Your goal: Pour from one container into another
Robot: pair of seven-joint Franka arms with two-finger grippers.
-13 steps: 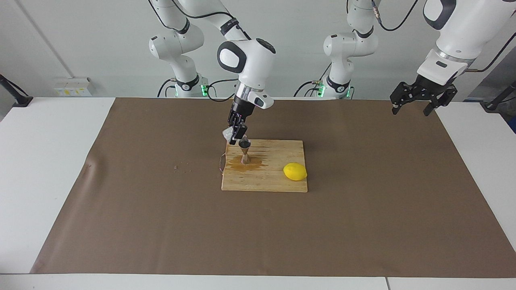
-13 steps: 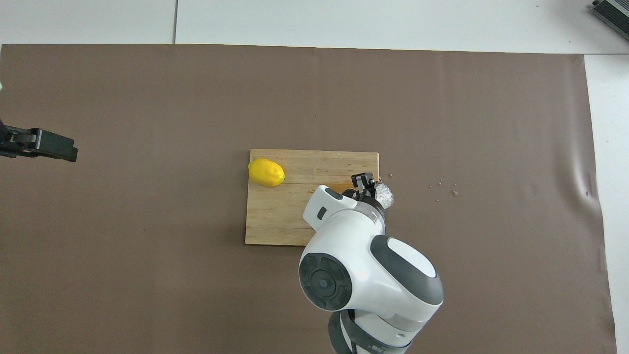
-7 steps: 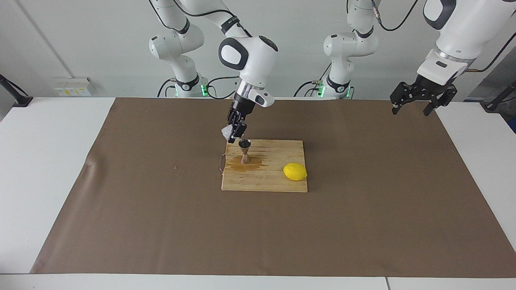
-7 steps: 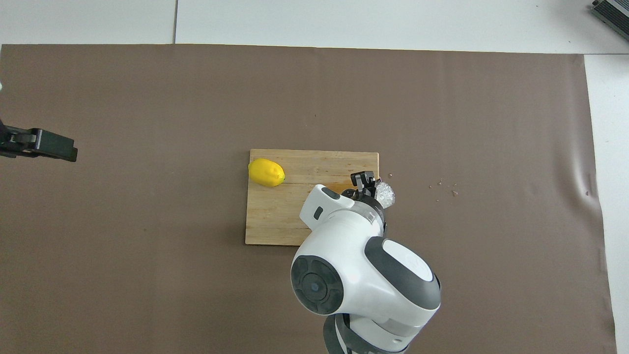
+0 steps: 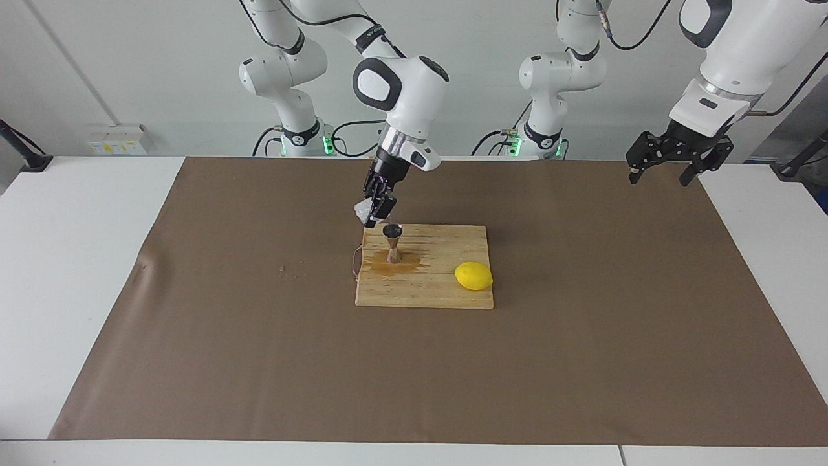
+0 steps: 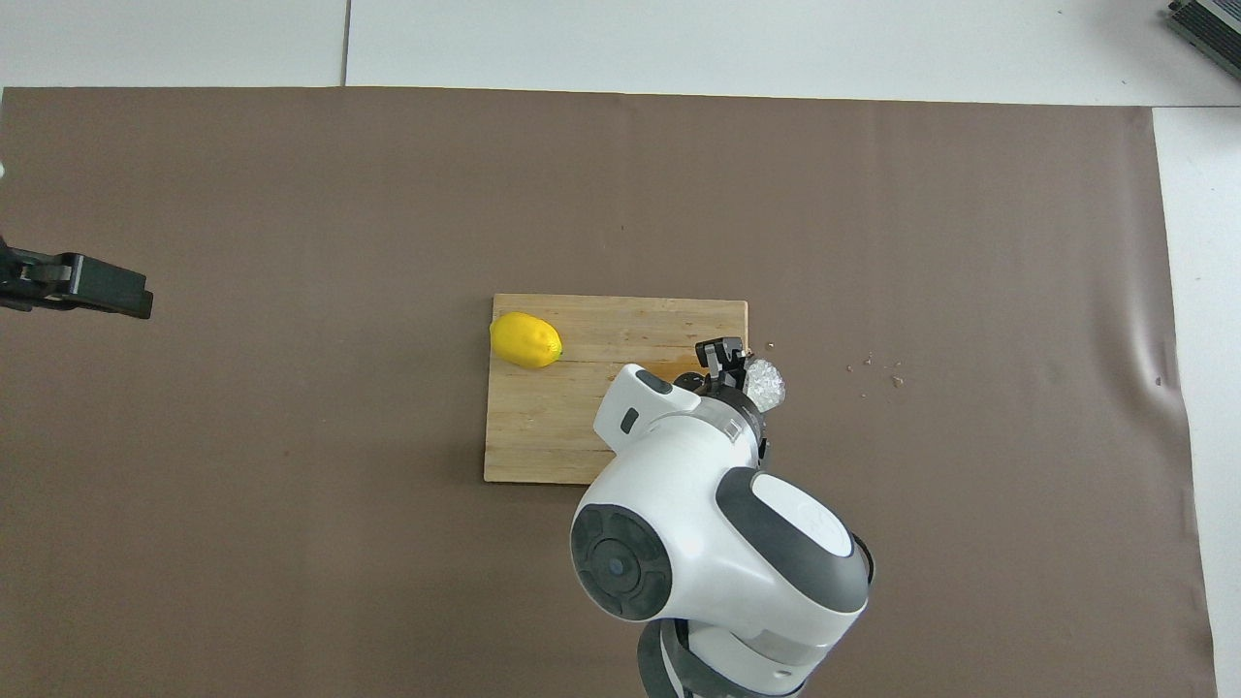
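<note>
Presently we see the right end effector [image 5: 377,217] clenched on the cup [image 5: 364,210], holding it tilted in the air over the board's [image 5: 440,285] corner nearest the robots, toward the right arm's end. The cup hangs just above and beside the jigger [image 5: 392,243], not touching it. The jigger stands upright on the board in a brown wet patch [image 5: 388,264]. A lemon [image 5: 473,276] lies on the same board, toward the left arm's end, well apart from the jigger. The board sits on brown paper [image 5: 259,362] covering the tabletop [image 5: 77,259]. We note the left end effector [image 5: 663,168] released, waiting raised over the paper's edge.
</note>
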